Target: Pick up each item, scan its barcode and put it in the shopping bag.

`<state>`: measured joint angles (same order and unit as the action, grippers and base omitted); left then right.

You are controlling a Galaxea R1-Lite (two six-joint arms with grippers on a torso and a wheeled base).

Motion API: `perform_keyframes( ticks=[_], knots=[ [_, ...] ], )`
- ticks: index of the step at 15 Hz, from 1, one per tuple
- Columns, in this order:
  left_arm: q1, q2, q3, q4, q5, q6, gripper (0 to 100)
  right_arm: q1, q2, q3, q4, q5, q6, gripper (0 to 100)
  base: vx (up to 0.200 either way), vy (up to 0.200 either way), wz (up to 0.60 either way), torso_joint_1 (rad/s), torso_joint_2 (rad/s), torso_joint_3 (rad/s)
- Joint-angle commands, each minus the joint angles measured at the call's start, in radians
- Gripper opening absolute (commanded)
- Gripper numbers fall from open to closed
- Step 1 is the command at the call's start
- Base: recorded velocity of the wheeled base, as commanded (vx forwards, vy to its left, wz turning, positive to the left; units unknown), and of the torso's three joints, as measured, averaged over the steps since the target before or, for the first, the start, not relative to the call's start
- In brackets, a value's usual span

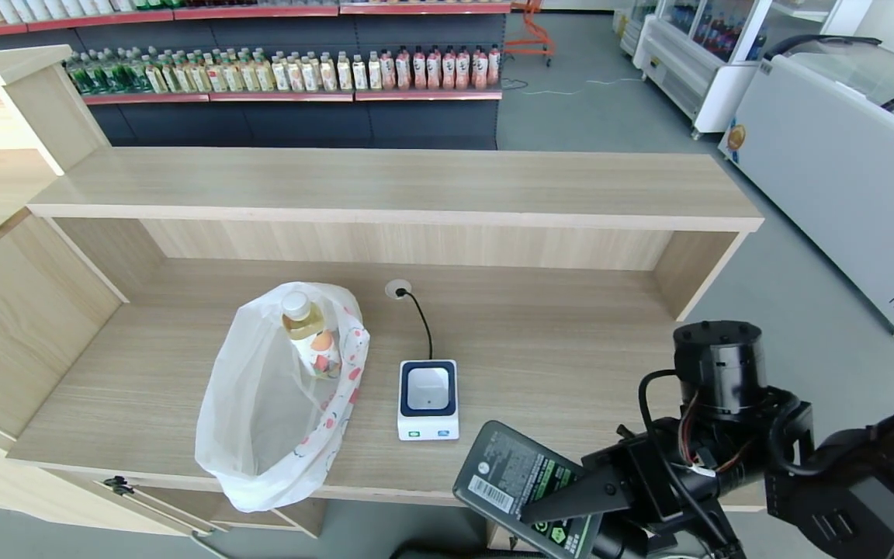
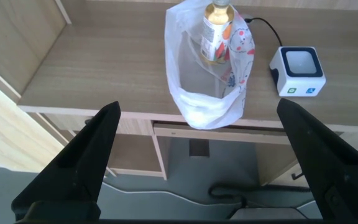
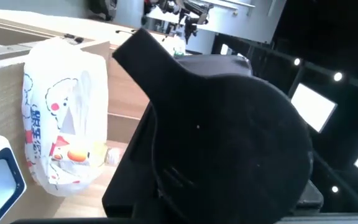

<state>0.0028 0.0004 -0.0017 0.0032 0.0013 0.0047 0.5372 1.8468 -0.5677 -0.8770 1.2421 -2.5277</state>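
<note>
The right end effector (image 1: 549,508) is closed on a flat dark grey packet (image 1: 505,466). One finger (image 1: 583,493) lies across the packet's upper face. The packet is held tilted, just off the front edge of the surface (image 1: 556,349), with its white barcode label (image 1: 491,493) facing upward. It sits near the scanner (image 1: 427,398), on that unit's front-right side, and does not touch it.

The scanner stands on the surface with its window facing up. A black cable (image 1: 421,318) runs from it to a round port (image 1: 398,289) farther back.

The white shopping bag (image 1: 261,419) stands open just left of the scanner, at the front edge of the surface. A bottle (image 1: 309,334) with a pale cap leans inside it.

The left end effector (image 2: 197,109) is spread wide and holds nothing. It is positioned higher than the front edge of the surface, facing the bag.
</note>
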Motion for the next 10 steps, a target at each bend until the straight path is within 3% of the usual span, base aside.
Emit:
perform_keyframes(
  ticks=[1,10],
  knots=[
    [0.0,0.0,0.0,0.0,0.0,0.0,100,0.004,0.049,-0.034,0.001,0.002,-0.008,0,0.0,0.0,0.0,0.0,0.0,0.0],
    [0.0,0.0,0.0,0.0,0.0,0.0,100,0.033,0.209,-0.204,0.003,0.0,-0.006,0,0.0,0.0,0.0,0.0,0.0,0.0]
  ],
)
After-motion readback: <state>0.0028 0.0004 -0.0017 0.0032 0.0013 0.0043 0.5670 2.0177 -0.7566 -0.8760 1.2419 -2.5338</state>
